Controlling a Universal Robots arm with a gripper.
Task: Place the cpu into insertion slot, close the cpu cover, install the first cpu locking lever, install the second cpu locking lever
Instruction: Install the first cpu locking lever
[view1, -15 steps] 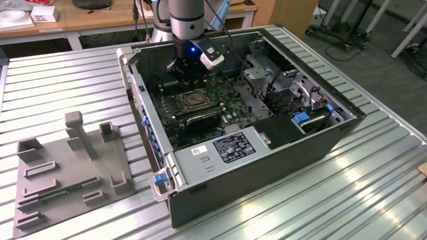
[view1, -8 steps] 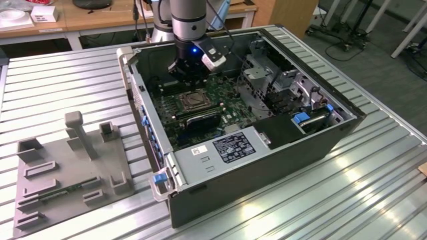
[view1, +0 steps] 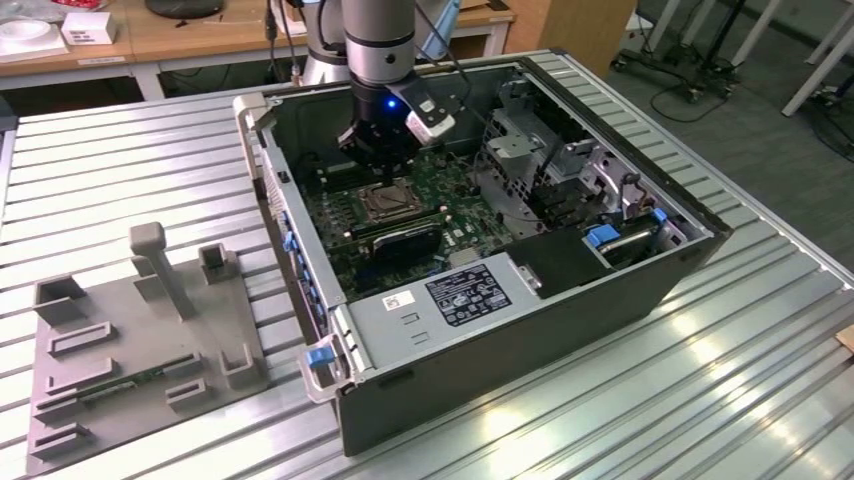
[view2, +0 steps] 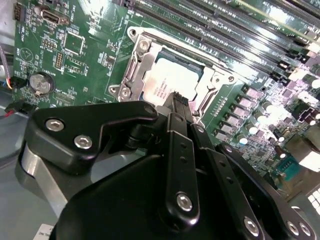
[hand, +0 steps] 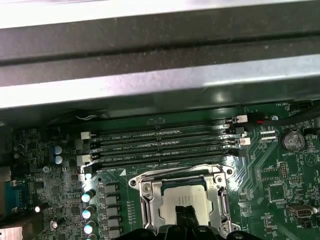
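Note:
The pale silvery cpu (view2: 167, 80) lies flat inside the insertion slot (view2: 141, 46) on the green motherboard (view2: 90, 65). The silvery cpu cover (view2: 134, 70) lies down around it, and the chip shows through its window. My gripper (view2: 178, 99) hangs directly over the chip, its black fingers drawn together into one narrow tip just above the near part of the chip. The first wrist view shows the same cpu (hand: 187, 200), cover (hand: 152, 202) and gripper (hand: 186, 216). In the exterior view the gripper (view1: 388, 178) reaches down into the open case over the slot (view1: 387, 205).
Long black memory slots (hand: 160, 145) run beside the socket. The case wall (hand: 160, 80) stands beyond them. A drive cage (view1: 534, 160) and a power supply (view1: 461, 295) crowd the case. A grey fixture (view1: 134, 340) sits on the slatted table at the exterior view's left.

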